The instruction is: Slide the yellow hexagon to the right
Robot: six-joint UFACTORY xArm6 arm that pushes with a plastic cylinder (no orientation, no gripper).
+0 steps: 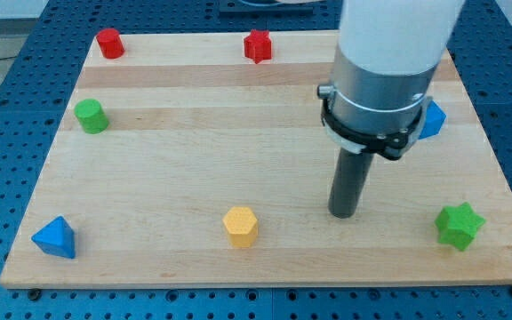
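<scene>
Tabletop (194, 169): pale wooden board on a blue perforated base, filling most of the frame. Contents listed from the frame's left to its right.

1. Blue triangle block (55, 238), lower left corner of the board, near the bottom edge.
2. Green cylinder (90, 116), left side, upper half, upright.
3. Red cylinder (108, 43), upper left corner, above and slightly right of the green cylinder.
4. Yellow hexagon (240, 226), bottom centre of the frame, close to the bottom edge, standing alone with bare wood on every side. This is the task's block.
5. Red star-like block (257, 45), top centre, near the top edge, almost straight above the yellow hexagon and well apart from it.
6. My tip (343, 214), lower end of my dark rod, resting on the wood right of centre. It sits to the right of the yellow hexagon at nearly the same height in the frame, with a clear gap between; it touches no block.
7. Blue block (433, 120), right side, upper half, partly hidden behind my arm's grey collar; shape not fully readable.
8. Green star (460, 225), lower right, to the right of my tip and apart from it.

Gripper: I carry none, only the rod, so nothing is apart, together or clamped.
</scene>
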